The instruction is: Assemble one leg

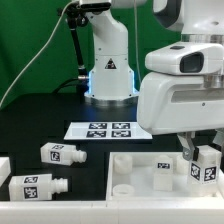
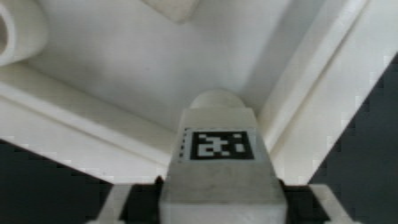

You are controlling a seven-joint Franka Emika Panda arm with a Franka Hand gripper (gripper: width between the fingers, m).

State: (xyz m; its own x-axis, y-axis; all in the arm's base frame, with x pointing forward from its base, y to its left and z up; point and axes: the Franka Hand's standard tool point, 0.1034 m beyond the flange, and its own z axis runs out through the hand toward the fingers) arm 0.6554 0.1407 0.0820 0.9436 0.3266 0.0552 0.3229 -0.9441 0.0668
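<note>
My gripper (image 1: 203, 150) is shut on a leg (image 1: 206, 166), a chunky white block with a black-and-white tag, held upright over the right end of the large white panel (image 1: 140, 176). In the wrist view the leg (image 2: 221, 140) sits between my fingers (image 2: 143, 205) with its narrow end pointing down at the panel's inner corner and raised rim (image 2: 71, 110). I cannot tell whether the leg touches the panel. Two more legs lie on the table at the exterior view's left, one (image 1: 62, 153) behind the other (image 1: 40, 185).
The marker board (image 1: 103, 129) lies behind the panel, in front of the robot base (image 1: 108, 70). A white block (image 1: 4, 165) shows at the exterior view's left edge. A black stand (image 1: 76, 50) rises beside the base.
</note>
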